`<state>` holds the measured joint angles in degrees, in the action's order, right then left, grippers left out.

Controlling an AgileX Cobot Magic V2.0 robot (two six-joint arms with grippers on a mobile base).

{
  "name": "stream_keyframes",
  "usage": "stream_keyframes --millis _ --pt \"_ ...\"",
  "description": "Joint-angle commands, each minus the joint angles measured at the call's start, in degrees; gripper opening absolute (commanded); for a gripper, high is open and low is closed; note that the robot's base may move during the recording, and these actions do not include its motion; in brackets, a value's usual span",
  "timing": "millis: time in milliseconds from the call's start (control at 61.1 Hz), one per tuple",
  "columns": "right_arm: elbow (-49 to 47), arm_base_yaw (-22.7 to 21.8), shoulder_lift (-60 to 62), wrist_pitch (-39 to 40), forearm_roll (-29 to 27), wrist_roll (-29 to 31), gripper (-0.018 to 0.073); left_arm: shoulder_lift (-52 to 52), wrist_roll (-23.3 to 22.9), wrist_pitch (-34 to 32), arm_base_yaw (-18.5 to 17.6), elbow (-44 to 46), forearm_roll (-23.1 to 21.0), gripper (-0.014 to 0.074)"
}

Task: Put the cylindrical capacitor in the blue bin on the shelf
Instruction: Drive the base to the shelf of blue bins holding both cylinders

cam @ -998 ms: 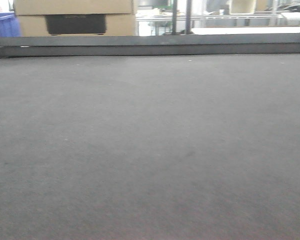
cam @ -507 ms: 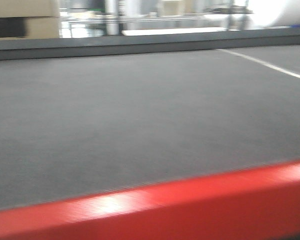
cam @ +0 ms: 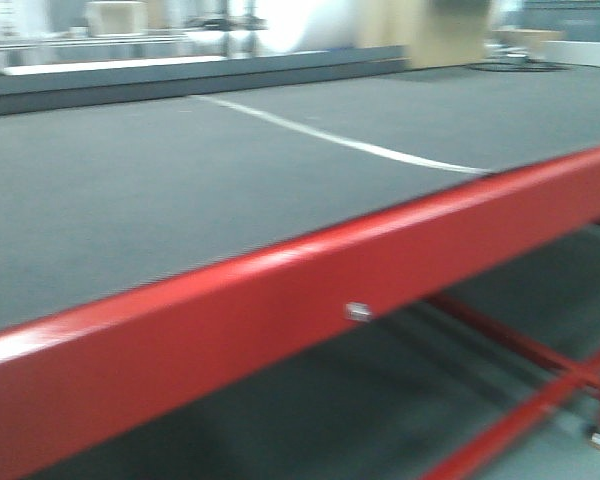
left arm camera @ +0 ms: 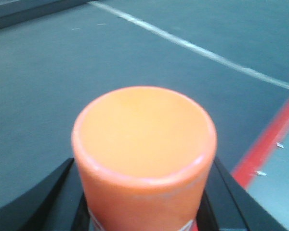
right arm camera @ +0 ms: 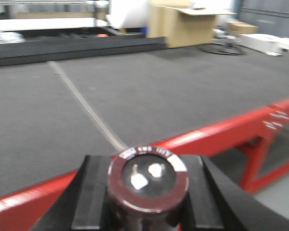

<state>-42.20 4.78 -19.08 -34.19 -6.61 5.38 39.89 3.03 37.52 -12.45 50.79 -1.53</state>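
Note:
The cylindrical capacitor (right arm camera: 147, 178), dark maroon with two pale terminals on its dark top, stands upright between the black fingers (right arm camera: 94, 192) of my right gripper (right arm camera: 147, 195), which is shut on it. My left gripper (left arm camera: 143, 197) is shut on a larger orange cylinder (left arm camera: 144, 134) that fills the lower middle of the left wrist view, with black fingers (left arm camera: 231, 197) pressed against both its sides. Both grippers hang over a grey-topped table with a red edge. The blue bin and the shelf are out of view. Neither gripper shows in the front view.
A red steel table frame (cam: 280, 300) runs diagonally across the front view, carrying a dark grey mat (cam: 130, 190) with a white line (cam: 340, 140). Red lower bars (cam: 520, 400) sit beneath at the right. Cardboard boxes (right arm camera: 183, 24) stand beyond the table's far side.
The front view has swung sideways. The table's red edge came into view and rose across the frame, the white line shifted left, and the boxes seen at the far left are gone.

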Motion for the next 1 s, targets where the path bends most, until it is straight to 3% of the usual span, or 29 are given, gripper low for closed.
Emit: stream_keyframes --millis 0,982 --pt "-0.38 0.05 0.19 1.28 0.61 0.03 -0.0132 -0.32 -0.04 -1.27 -0.41 0.14 -0.31 -0.0111" --pt "-0.38 0.05 0.19 1.28 0.61 0.03 -0.0132 -0.32 -0.04 -1.27 -0.41 0.14 -0.31 -0.0111"
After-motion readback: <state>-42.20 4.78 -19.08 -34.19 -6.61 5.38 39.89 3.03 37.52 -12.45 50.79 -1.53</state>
